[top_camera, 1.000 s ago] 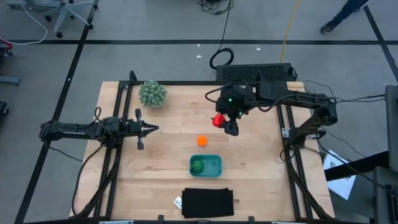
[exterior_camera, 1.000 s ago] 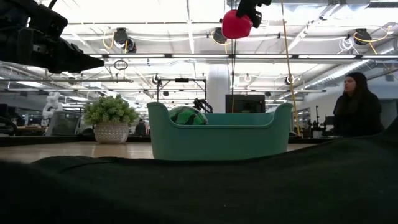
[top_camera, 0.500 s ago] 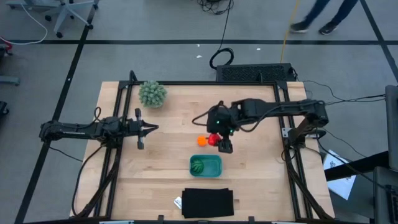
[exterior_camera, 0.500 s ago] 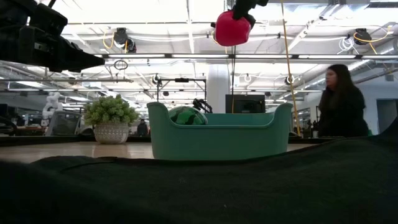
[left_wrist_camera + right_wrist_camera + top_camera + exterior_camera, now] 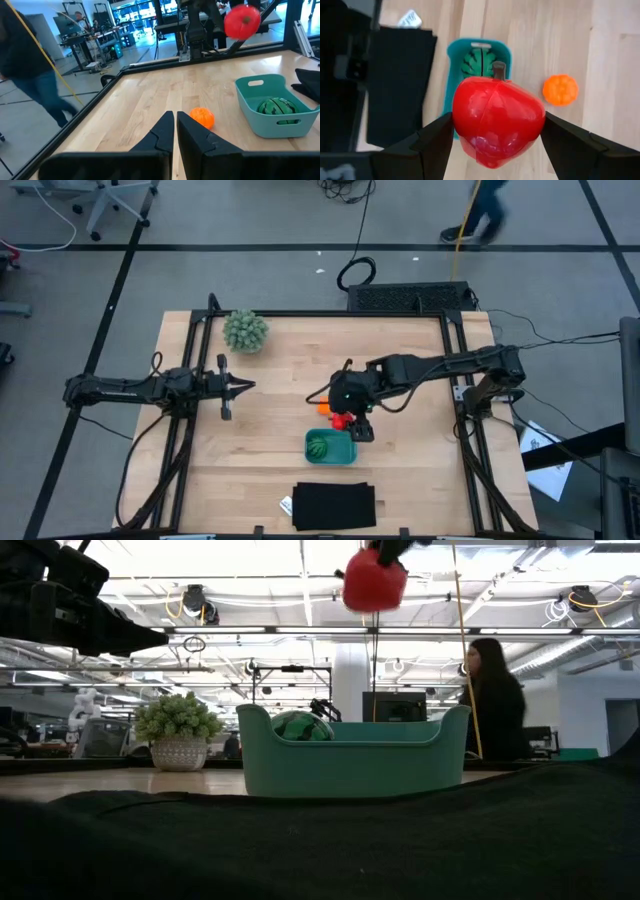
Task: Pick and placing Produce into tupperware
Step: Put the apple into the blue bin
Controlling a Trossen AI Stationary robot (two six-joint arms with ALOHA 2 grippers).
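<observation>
The right gripper (image 5: 352, 422) pinches the red piece (image 5: 496, 119) high above the tub's (image 5: 331, 447) far rim, not yet over its middle, so a release here could bounce it off the rim to roll toward the orange piece (image 5: 202, 118) just beyond the tub. The right arm reaches in from the tub's right, wrist pointing down. The left gripper (image 5: 175, 131) waits well left of the tub, fingers pressed together; the green piece (image 5: 317, 447) already lies inside.

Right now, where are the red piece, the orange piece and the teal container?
red piece (image 5: 495, 121), right wrist view, front face, held in right hand.
orange piece (image 5: 202, 117), left wrist view, its top.
teal container (image 5: 350, 768), low view, front wall.
</observation>
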